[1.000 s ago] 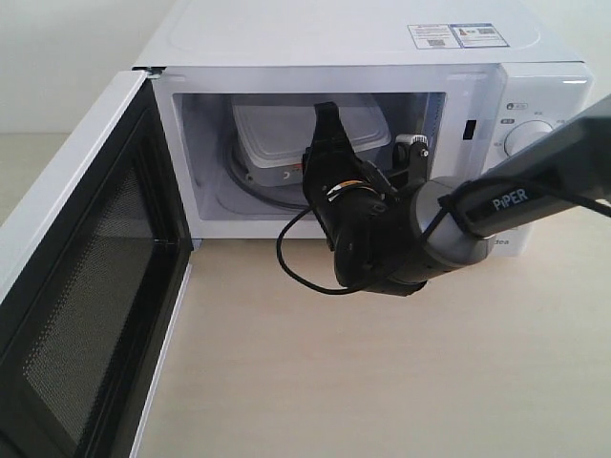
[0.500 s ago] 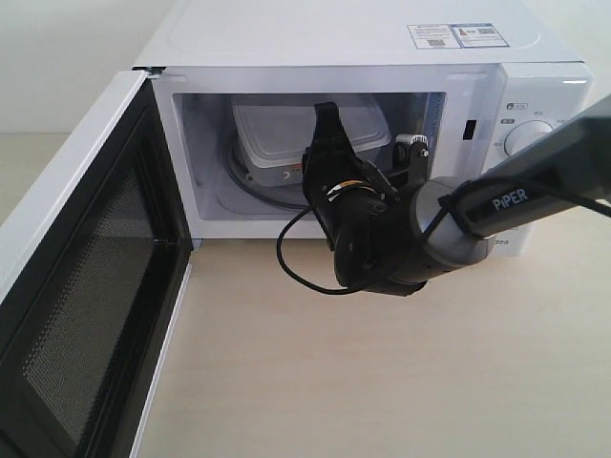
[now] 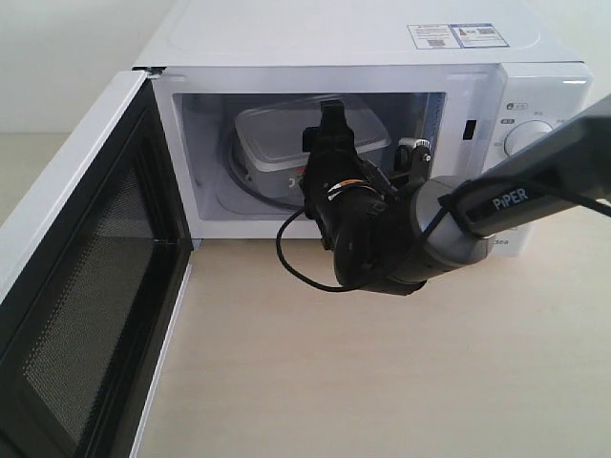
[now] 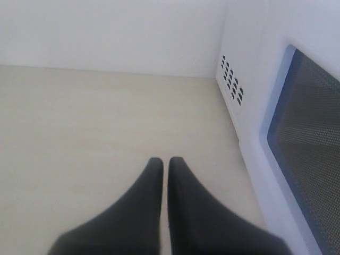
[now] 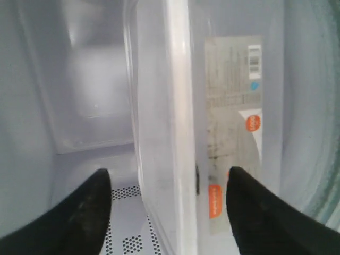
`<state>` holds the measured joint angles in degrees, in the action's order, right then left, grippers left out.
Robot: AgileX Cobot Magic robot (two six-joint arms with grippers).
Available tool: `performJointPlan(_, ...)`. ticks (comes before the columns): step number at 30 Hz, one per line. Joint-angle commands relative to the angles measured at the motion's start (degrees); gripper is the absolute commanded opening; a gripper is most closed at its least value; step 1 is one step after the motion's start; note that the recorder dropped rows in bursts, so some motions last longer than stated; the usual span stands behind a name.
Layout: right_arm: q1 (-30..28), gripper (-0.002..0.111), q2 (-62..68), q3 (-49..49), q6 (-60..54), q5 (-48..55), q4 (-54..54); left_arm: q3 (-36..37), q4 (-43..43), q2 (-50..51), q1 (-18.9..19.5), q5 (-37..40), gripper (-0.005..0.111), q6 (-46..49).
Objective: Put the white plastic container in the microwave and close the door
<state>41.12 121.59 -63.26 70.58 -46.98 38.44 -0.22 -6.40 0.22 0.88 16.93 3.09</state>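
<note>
The white plastic container (image 3: 279, 139) lies inside the microwave (image 3: 344, 43) on the glass turntable (image 3: 246, 177). My right gripper (image 3: 328, 157) reaches into the cavity and is open. Its fingers straddle the container's near end without touching it. The right wrist view shows the container (image 5: 170, 122) edge-on, its label (image 5: 234, 106) facing one finger, with a gap on each side between the two fingertips of the right gripper (image 5: 167, 178). The door (image 3: 86, 286) stands wide open on the left. My left gripper (image 4: 165, 162) is shut on nothing above the table, beside the door's outer face (image 4: 308, 138).
The right arm (image 3: 496, 205) crosses in front of the microwave's dial panel (image 3: 535, 134). A black cable (image 3: 296, 262) loops below the wrist. Light wooden tabletop (image 3: 382, 372) spreads in front. The microwave's vented side wall (image 4: 232, 84) is near the left gripper.
The right gripper's fingers have spread apart and let go of the container. The container has dropped from a tilted, raised pose to lying lower on the turntable.
</note>
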Motion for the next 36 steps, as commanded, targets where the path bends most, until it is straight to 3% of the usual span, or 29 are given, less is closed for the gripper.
performJointPlan(1,-0.03,0.062,-0.37,-0.29,-0.17,0.15,-0.26,0.22,0.20,-0.22,0.16,-0.03,0.004,-0.11)
performJointPlan(17,-0.03,0.062,-0.37,0.11,0.06,-0.62,-7.48,0.22,0.20,-0.22,0.16,-0.03,0.004,-0.11)
performJointPlan(28,-0.03,0.062,-3.99,9.22,3.73,-8.12,-9.02,0.22,0.20,-0.22,0.16,-0.03,0.004,-0.11)
performJointPlan(36,-0.03,0.062,-4.37,12.27,7.31,-9.10,-24.94,0.22,0.20,-0.22,0.16,-0.03,0.004,-0.11)
